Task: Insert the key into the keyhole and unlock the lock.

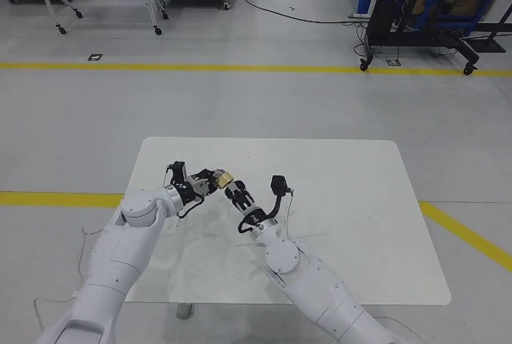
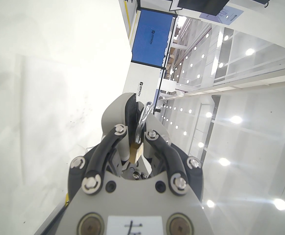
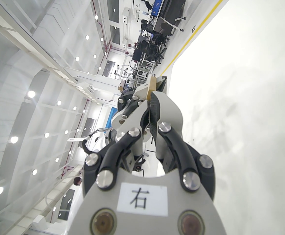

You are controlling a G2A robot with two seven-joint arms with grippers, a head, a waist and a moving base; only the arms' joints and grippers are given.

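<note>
My left gripper (image 2: pixel 142 110) is shut on a padlock (image 2: pixel 135 153), whose silver shackle (image 2: pixel 144 118) sits between the pads and whose brass body points toward the right gripper. From the top, the padlock (image 1: pixel 225 179) hangs above the white table (image 1: pixel 350 172), held by the left gripper (image 1: pixel 211 181). My right gripper (image 3: pixel 150 97) is shut, with a thin key edge between its dark pads and its tips right against the brass padlock (image 3: pixel 152 84). In the top view the right gripper (image 1: pixel 236 195) meets the lock from the near side. The keyhole is hidden.
The two arms meet over the table's left-centre part. A black wrist camera mount (image 1: pixel 279 184) stands just right of the grippers. Yellow floor lines (image 1: pixel 238 67) and wheeled racks (image 1: pixel 419 34) lie beyond the table's far edge.
</note>
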